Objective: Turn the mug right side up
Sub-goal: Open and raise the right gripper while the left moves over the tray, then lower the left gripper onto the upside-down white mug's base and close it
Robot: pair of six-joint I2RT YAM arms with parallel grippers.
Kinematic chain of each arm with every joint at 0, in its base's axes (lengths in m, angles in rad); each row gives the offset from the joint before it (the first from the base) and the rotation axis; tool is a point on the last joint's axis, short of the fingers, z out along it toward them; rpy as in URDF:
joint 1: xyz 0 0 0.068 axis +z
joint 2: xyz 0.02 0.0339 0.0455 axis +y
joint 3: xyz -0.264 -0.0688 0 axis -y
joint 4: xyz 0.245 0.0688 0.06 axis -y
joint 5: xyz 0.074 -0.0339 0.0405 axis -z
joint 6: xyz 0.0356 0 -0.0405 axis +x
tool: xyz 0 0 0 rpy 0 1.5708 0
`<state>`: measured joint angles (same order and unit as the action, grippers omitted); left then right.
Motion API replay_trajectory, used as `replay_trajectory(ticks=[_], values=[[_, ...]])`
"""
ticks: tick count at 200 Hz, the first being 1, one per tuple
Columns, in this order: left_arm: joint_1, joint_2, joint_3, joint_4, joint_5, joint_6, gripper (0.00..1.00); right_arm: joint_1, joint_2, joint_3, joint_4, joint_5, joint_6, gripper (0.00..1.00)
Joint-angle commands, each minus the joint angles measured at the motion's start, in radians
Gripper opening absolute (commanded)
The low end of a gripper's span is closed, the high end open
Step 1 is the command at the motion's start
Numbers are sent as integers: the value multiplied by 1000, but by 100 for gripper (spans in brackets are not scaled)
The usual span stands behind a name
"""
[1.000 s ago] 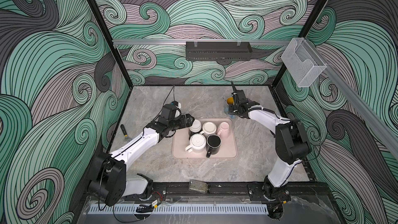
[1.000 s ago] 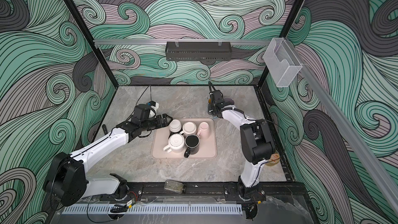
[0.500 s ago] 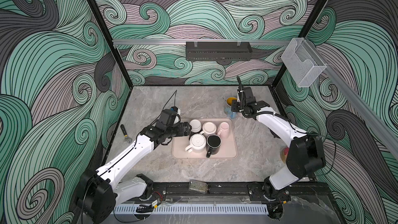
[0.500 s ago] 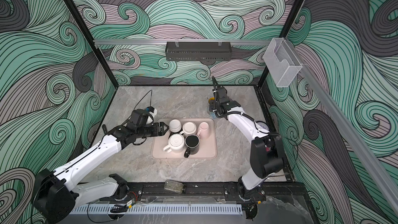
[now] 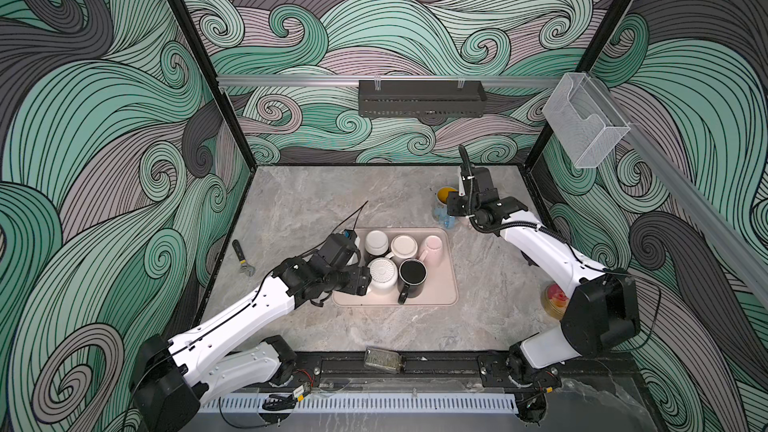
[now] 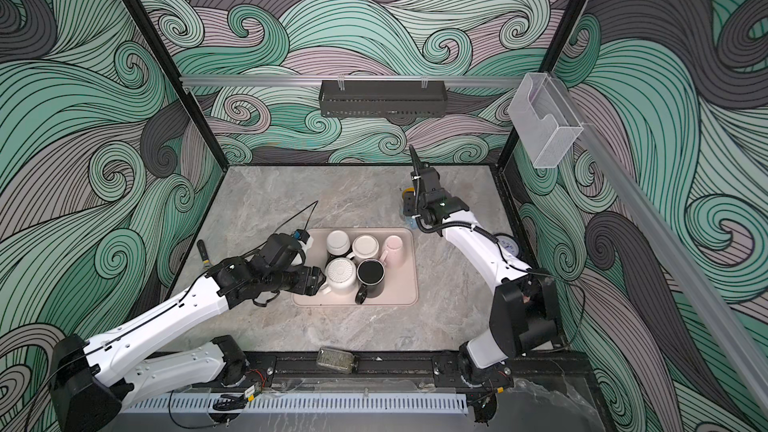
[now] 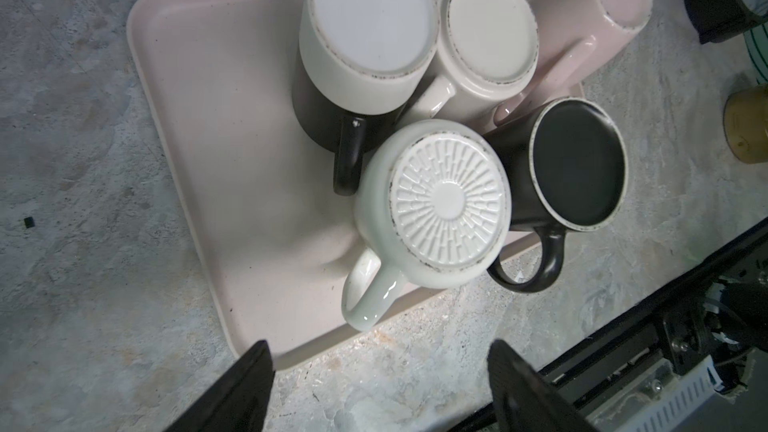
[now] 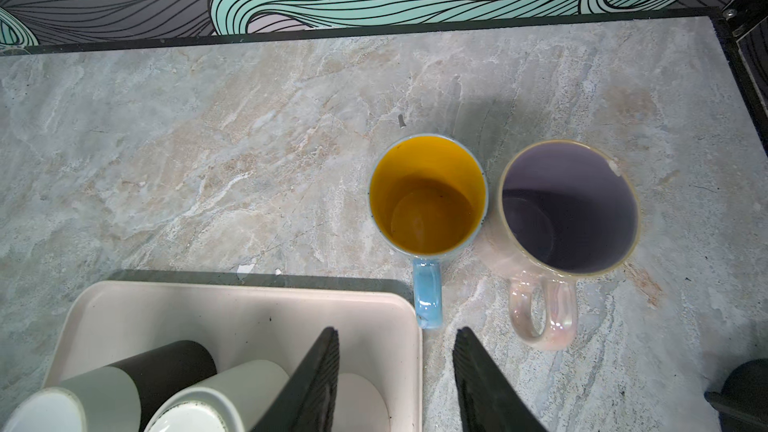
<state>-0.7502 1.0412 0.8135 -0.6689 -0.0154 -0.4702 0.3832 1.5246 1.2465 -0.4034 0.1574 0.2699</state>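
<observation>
Jaws of my left gripper point(image 7: 376, 347) stand wide apart, empty, before the upside-down ribbed mug point(image 7: 449, 201) on the tray point(image 7: 187, 118). My right gripper point(image 8: 397, 330) hangs parted near the blue mug point(image 8: 428, 201).

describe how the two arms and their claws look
The left arm and right arm have smooth white shells with bulky black joints and thin black cables alongside. The left claw and right claw have black, tapering flat fingers.
</observation>
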Motion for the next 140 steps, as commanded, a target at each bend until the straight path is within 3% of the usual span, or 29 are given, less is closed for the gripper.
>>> replay_trajectory(ticks=[1,31,140], values=[[-18,3,-15,8,-6,53,82,2,-4,-9,-3,1,-8,47],[-28,28,-67,117,41,72,82,4,-12,-12,-3,1,3,47],[-34,141,-87,216,74,72,75,5,4,-42,19,-7,12,46]])
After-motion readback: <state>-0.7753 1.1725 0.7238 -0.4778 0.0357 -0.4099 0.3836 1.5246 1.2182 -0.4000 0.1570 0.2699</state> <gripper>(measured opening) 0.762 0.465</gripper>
